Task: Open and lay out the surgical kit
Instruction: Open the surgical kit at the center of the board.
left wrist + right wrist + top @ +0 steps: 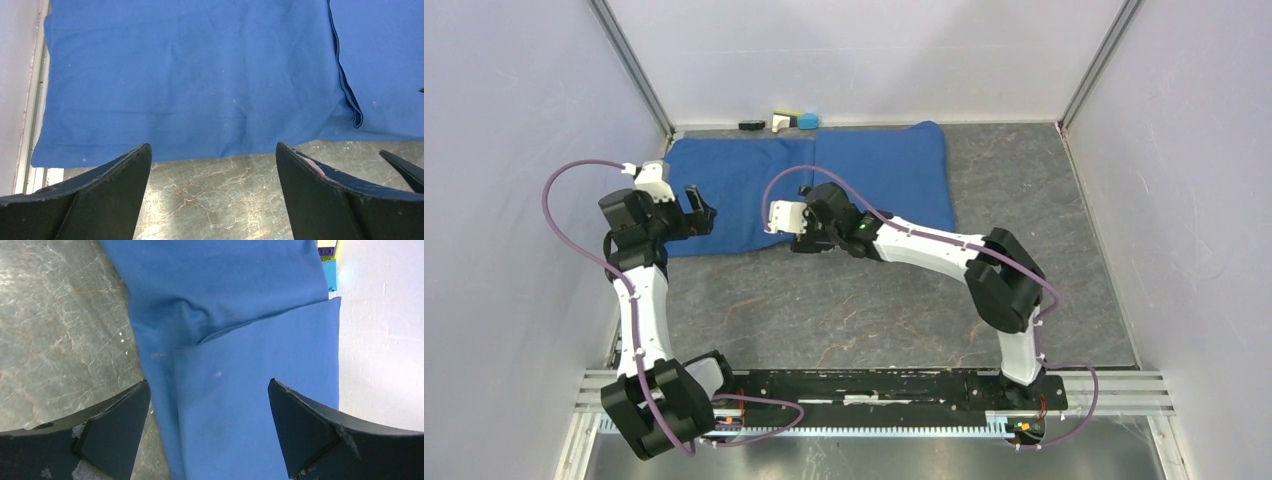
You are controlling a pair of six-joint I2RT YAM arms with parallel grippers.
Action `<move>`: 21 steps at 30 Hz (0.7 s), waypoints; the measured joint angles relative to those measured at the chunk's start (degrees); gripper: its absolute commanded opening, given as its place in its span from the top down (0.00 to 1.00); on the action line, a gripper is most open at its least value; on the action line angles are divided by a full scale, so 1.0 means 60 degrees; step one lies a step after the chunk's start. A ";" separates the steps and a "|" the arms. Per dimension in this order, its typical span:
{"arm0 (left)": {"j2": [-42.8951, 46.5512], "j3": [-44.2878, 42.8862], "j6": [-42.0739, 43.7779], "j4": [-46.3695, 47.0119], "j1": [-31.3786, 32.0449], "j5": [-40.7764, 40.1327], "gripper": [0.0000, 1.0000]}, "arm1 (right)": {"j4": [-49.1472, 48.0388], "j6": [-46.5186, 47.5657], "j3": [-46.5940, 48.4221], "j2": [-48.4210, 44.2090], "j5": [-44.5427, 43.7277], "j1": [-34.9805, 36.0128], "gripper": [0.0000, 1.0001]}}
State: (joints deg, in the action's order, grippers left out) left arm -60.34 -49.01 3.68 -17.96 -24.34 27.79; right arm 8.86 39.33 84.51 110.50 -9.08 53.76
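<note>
Gaping wide and empty, the left tool (212,146) sits at the near edge of the blue cloth wrap (824,170); the right tool (208,382), equally spread, hangs over its fold.

Large blue cloth wrap (744,170): matt woven fabric, lightly creased. Grey marbled tabletop (874,310): smooth, faintly glossy, veined.

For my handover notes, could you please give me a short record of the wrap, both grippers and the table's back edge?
wrap: blue cloth wrap, folded over, at the far side of the table; contents hidden
left gripper: open, at the wrap's near left edge, empty
right gripper: open, above the wrap's overlapping fold, empty
back wall: small blocks, behind the wrap
</note>
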 measured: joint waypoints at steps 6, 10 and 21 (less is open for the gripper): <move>-0.0004 0.0076 -0.0011 -0.0011 0.0138 0.0011 0.00 | 0.0069 0.0058 0.0364 0.0849 -0.0466 0.0051 0.09; -0.0007 0.0095 -0.0015 -0.0011 0.0142 0.0011 0.00 | 0.0131 0.0087 0.0484 0.1260 -0.0667 0.0051 0.18; -0.0007 0.0131 -0.0047 0.0011 0.0146 0.0007 0.00 | -0.0062 0.0244 0.0637 0.1552 -0.1366 0.0044 0.59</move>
State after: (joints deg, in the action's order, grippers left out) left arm -60.38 -48.23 3.40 -17.89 -23.46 27.83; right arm 8.49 40.80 88.33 119.81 -17.28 54.02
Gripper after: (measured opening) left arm 0.994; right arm 0.499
